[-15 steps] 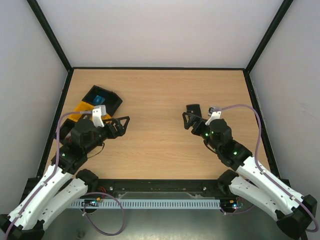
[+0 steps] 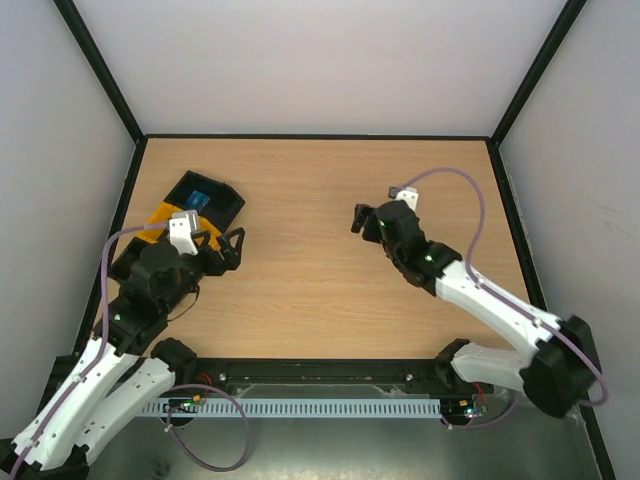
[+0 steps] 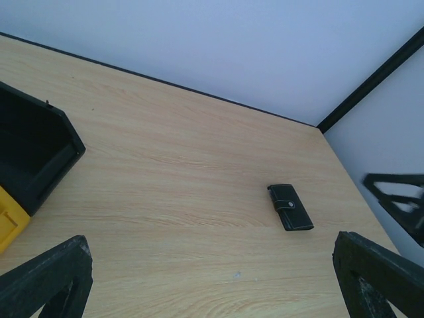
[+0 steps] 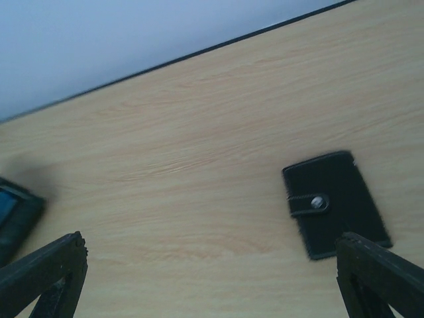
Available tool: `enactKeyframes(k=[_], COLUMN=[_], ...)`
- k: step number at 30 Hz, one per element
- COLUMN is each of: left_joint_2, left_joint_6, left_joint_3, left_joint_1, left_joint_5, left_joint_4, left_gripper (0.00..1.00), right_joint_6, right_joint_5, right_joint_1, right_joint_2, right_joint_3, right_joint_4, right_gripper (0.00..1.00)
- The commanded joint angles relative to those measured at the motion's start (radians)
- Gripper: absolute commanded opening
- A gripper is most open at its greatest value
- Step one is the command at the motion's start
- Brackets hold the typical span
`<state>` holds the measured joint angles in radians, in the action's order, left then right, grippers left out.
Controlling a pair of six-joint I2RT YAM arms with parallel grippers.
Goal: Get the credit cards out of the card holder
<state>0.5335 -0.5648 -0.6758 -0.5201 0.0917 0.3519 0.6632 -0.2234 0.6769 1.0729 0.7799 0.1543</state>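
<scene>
At the far left sit the black tray and the yellow tray. The left gripper, jaws spread wide with nothing in them, has drawn back a little toward those trays. The right gripper, just as wide and empty, has swung farther out and now hangs over the card holder, which lies flat on the right, closed, strap snapped. No credit cards show at the holder yet; I'd guess a grab comes next

Closed card holder flat on table — jaws apart; black tray left
</scene>
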Motion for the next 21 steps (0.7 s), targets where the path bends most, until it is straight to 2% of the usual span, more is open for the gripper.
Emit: enactKeyframes(k=[1,4,9,16,21], left_joint_2=[-0.024,-0.037,-0.078,-0.086,-0.080], left_joint_6=[0.049,0.048,0.065,0.084,0.090], left_joint_3=[-0.062,-0.082,-0.043,-0.044,-0.036], left_joint_1=[0.006,0.006,0.006,0.007,0.006], left_joint_5=[-0.025,-0.040,-0.033,-0.041,-0.085], left_joint_4=[0.053,0.105,0.111,0.111,0.106], left_gripper=[1.00,1.00,1.00,1.00,1.00], right_joint_6=[-0.109,-0.120,-0.141,-0.162,-0.174], right_joint_5=[-0.101,-0.056,0.014,0.155,0.205], right_joint_1=[-0.047,-0.108,-0.207,-0.337,-0.354], right_joint_2=[0.194,0.280,0.419,0.604,0.664], right_joint_3=[0.102,0.102,0.112,0.170,0.186], right_joint_4=[0.061,0.004,-0.075,-0.100,-0.123], right_gripper=[0.97,0.82,0.71,0.63,0.60])
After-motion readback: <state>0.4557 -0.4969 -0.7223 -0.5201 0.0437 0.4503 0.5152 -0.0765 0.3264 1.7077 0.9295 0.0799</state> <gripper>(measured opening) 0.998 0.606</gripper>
